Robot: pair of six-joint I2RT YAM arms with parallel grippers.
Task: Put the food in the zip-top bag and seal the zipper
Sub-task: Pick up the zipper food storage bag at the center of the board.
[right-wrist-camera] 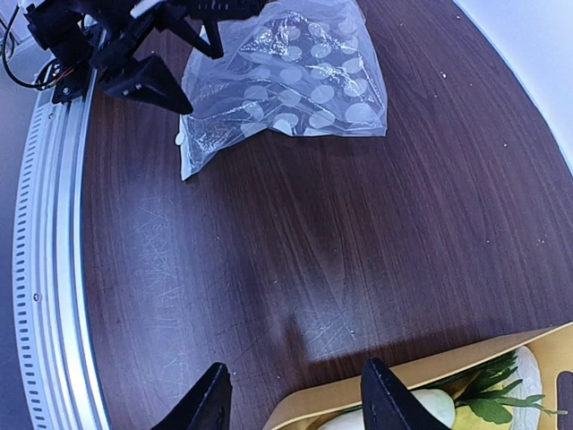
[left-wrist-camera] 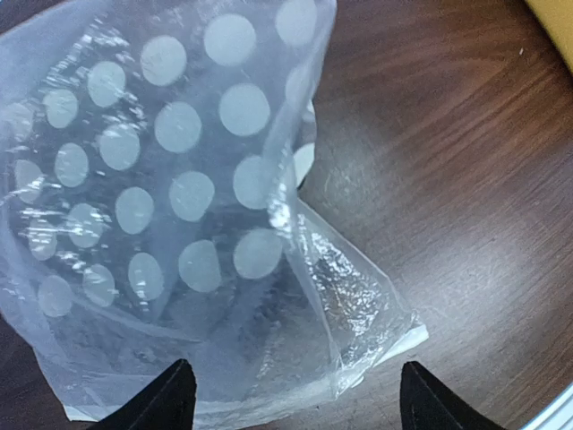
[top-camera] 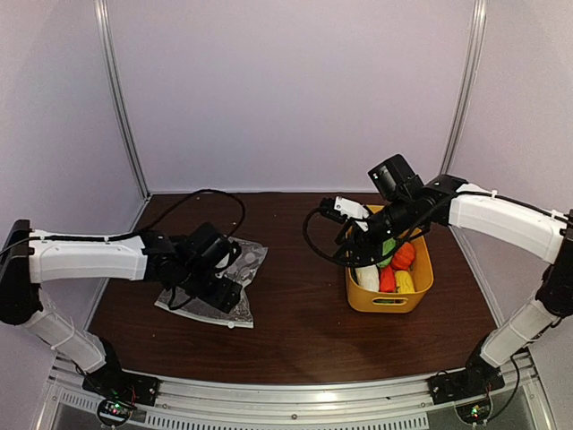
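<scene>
Left fingers [left-wrist-camera: 168,405] stand apart and empty over the zip-top bag [left-wrist-camera: 179,197], flat on the worktop's [right-wrist-camera: 313,233] left. Right fingers [right-wrist-camera: 204,405], also apart and empty, hang over the yellow basket's [right-wrist-camera: 421,376] rim. The food [top-camera: 391,269] sits inside. Risks: snagging that rim, or the floppy bag sliding towards the near rail [right-wrist-camera: 45,269]. The bare middle leaves room.
</scene>
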